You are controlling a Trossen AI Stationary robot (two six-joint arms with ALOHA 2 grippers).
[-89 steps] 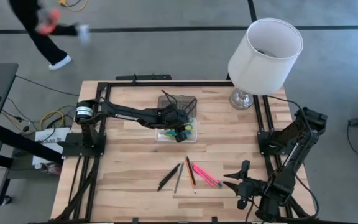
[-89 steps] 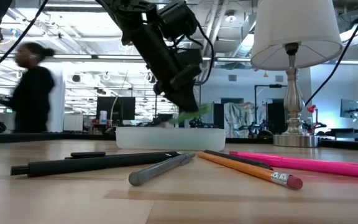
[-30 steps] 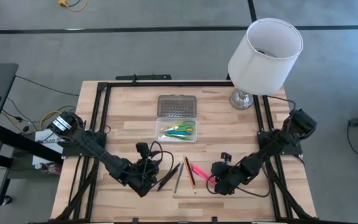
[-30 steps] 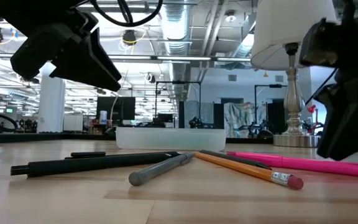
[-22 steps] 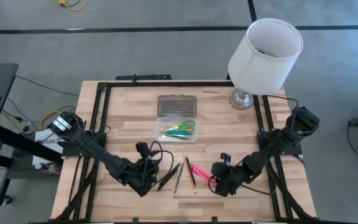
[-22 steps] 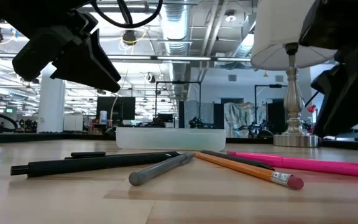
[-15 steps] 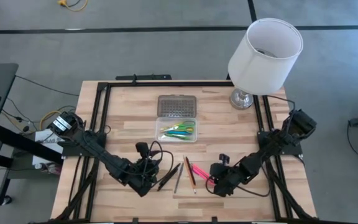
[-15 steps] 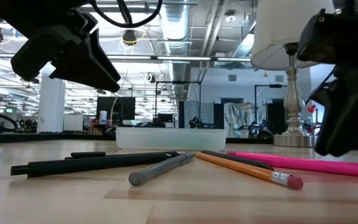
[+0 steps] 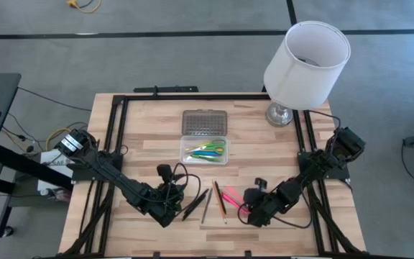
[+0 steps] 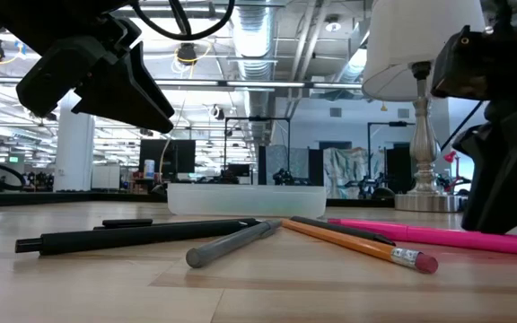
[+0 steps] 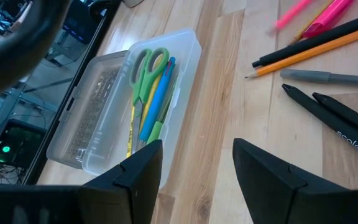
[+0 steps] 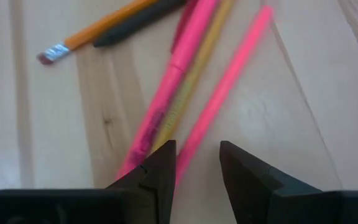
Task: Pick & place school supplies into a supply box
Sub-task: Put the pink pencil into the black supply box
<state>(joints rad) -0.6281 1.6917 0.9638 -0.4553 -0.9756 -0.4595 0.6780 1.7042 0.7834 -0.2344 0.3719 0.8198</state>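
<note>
Supply box [image 9: 204, 150] is seen mid-surface, lid open, scissors [image 11: 143, 67] inside; all pens [image 9: 195, 204] but a pink one are unmoved since a second ago. Left fingers [image 11: 143, 171] and right fingers [image 12: 160, 170] are held spread, empty. Only "scale"-like lettering is partly legible on a black pen.

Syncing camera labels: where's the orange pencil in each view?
High view: orange pencil, front centre, among the loose pens.
Low view: centre-right foreground, eraser nearest the camera.
Left wrist view: upper right.
Right wrist view: top left.
Shared landmark: pink highlighter beside it.
</note>
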